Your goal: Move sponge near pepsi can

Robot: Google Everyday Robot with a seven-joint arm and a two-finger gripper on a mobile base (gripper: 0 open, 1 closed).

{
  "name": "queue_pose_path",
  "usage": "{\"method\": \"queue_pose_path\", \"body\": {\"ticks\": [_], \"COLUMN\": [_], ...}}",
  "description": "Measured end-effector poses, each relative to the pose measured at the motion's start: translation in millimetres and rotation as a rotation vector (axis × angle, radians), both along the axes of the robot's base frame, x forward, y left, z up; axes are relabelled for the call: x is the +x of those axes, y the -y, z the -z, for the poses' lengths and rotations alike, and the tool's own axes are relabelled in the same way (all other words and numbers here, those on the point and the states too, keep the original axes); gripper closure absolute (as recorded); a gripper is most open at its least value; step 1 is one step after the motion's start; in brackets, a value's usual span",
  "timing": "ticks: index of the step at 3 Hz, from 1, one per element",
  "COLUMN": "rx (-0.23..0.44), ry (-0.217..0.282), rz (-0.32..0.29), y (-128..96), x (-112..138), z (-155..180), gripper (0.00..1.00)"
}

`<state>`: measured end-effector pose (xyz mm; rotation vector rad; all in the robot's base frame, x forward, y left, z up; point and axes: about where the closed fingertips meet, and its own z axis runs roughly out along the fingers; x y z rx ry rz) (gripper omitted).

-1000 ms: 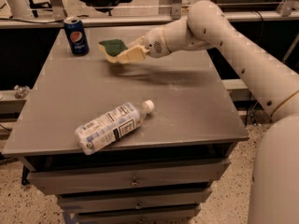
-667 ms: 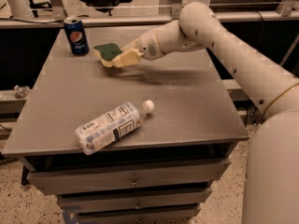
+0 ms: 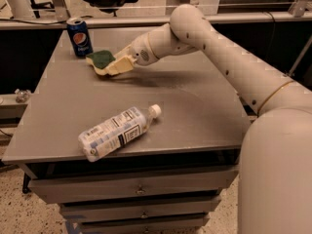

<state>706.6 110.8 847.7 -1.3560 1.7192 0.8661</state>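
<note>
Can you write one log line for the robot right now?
gripper: shut on green-topped yellow sponge | where: over far-left tabletop, right of dark blue Pepsi can

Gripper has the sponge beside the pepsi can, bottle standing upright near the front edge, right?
No: the camera view shows the bottle lying on its side. The gripper does hold the sponge beside the pepsi can.

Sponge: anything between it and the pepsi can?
Nothing visible. The gripper holds the sponge just right of the pepsi can, with only bare table between them. The plastic bottle lies near the front edge, out of the path.
</note>
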Motion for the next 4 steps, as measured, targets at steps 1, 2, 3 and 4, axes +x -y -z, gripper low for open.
{"method": "queue_pose_path", "body": {"ticks": [1,2,3,4], "rx": [-0.014,-0.029,-0.044,-0.057], "ry": [0.007,0.017,0.025,0.028], "rz": [-0.015,-0.017,-0.010,-0.006], "y": [-14.4,-23.2,-24.7,-23.3], "x": [7.0,16.7,25.8,29.9], "z": [5.6,7.9,8.7,10.1], "gripper": [1.00,0.83,0.60,0.36]}}
